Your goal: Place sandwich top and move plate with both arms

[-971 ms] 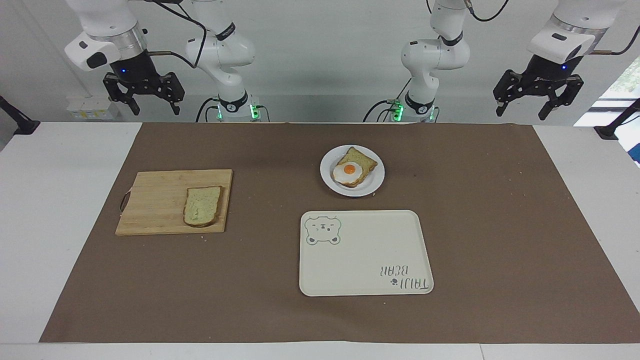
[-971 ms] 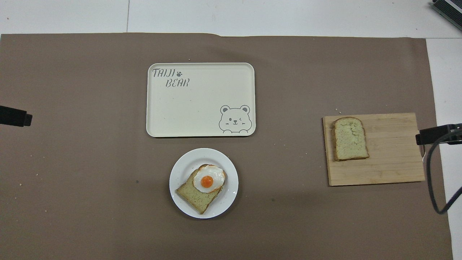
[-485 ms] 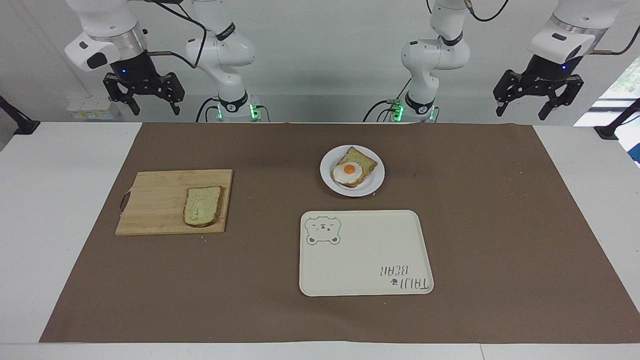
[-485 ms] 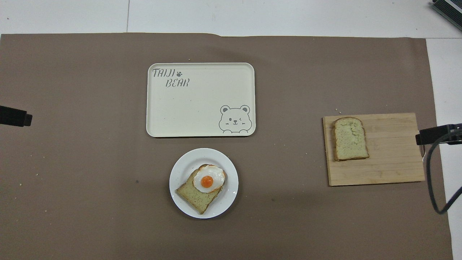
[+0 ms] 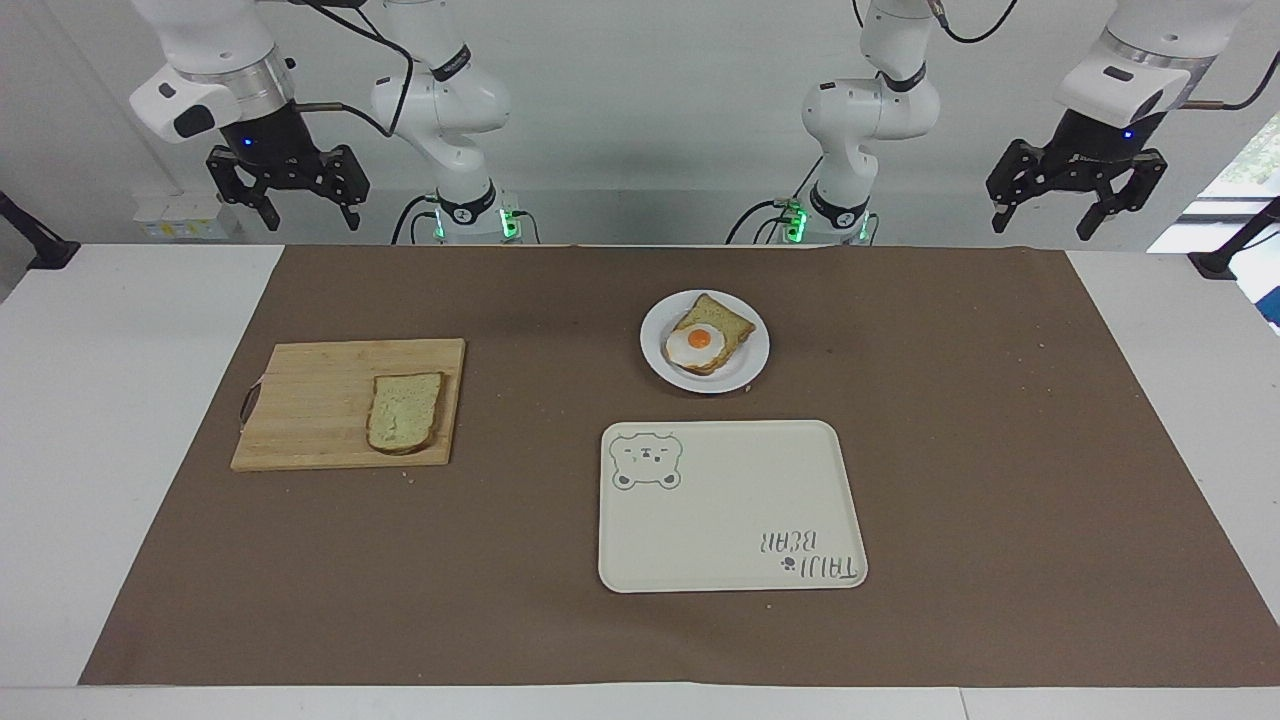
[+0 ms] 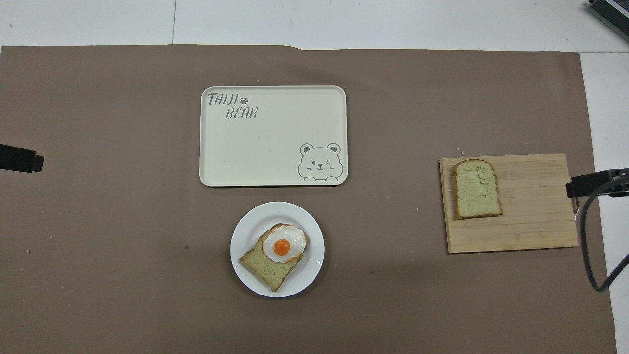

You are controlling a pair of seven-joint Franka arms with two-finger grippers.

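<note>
White with black grippers, the 2 arms hang raised at the robots' edge in the facing view: the right gripper [image 5: 288, 196] toward its own end, the left gripper [image 5: 1078, 198] toward the other, both with fingers apart and empty. Nothing on the table has shifted over the last second. The sandwich top [image 5: 405, 412] lies on the wooden cutting board [image 5: 310, 405]; the plate [image 5: 745, 368] carries the egg-topped slice [image 5: 706, 335], with the bear tray [image 5: 730, 520] just farther out. The overhead view confirms it: sandwich top [image 6: 475, 189] apart from plate [image 6: 250, 231], the right gripper showing at the edge. Judgement: no step begun; pickup is outstanding.
</note>
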